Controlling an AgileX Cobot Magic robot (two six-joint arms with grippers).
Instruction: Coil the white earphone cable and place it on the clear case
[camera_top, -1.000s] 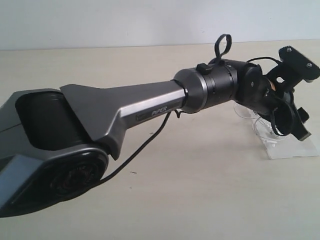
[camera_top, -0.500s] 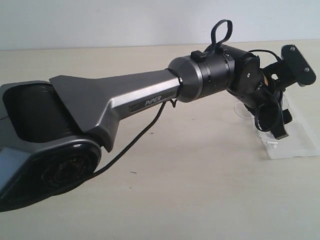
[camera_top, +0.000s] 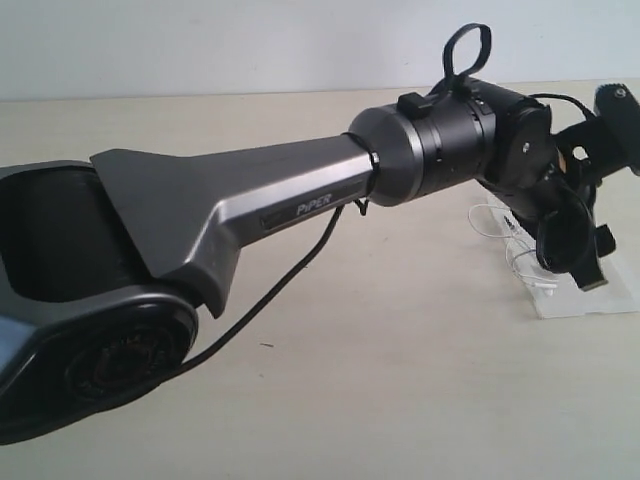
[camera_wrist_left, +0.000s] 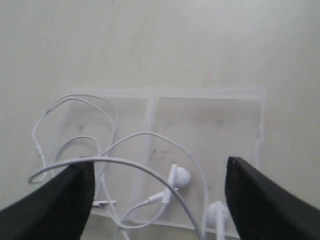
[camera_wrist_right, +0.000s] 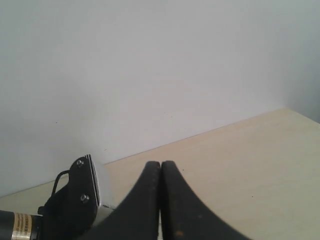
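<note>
While the grey arm reaches from the lower left of the exterior view toward the upper right, a black cable sags beneath it over the table. At the right edge the left claw hangs above the clear case, which lies flat on the table. In the left wrist view the claw's two dark fingers sit wide apart in the lower corners, released and holding nothing. Between them the white earphone cable lies in loose loops over the case's left half, one loop spilling past its left edge. Two earbuds rest on the right half, lower centre. In the right wrist view the right claw is clenched at bottom centre, nothing between its fingers, facing a pale wall.
</note>
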